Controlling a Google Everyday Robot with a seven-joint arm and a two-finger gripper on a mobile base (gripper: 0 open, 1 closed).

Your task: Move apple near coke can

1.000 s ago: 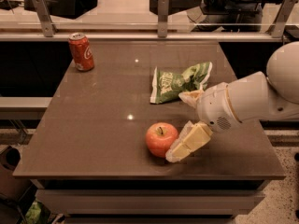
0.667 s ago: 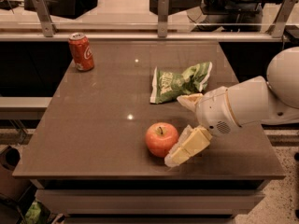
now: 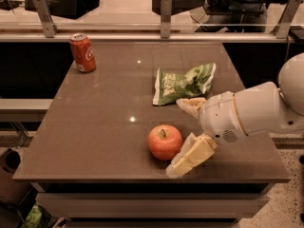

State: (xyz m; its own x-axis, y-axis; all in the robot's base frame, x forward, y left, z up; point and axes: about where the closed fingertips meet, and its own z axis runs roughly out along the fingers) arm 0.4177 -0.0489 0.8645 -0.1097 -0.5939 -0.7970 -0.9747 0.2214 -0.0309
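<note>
Item one, my gripper [image 3: 175, 137]: at the near right part of the table [image 3: 104, 127], reaching in from the right on a white arm [image 3: 251, 113]; spread wide, holding nothing. Its two pale fingers [image 3: 192, 156] stand well apart, one toward the near table edge, just beside the lower right side of the apple, the other farther back, its tip at the near edge of the chip bag. Whether the near finger actually touches the fruit I cannot tell. Item two, the apple [image 3: 165, 141]: round, red-orange, short dark stem pointing up, resting on the table near the front edge, slightly right of centre, at the mouth of my spread fingers rather than deep between them. Item three, the coke can [image 3: 83, 52]: red, white script, silver top, upright at the far left corner of the table, well apart from the apple, diagonally across the surface. Item four, the chip bag [image 3: 183, 83]: green and white, crumpled, lying flat behind the apple, right of centre. Item five, the table: dark brown top, glossy, with small light reflections. Item six, a metal rail [image 3: 142, 32] with upright posts, running along the far side.
</note>
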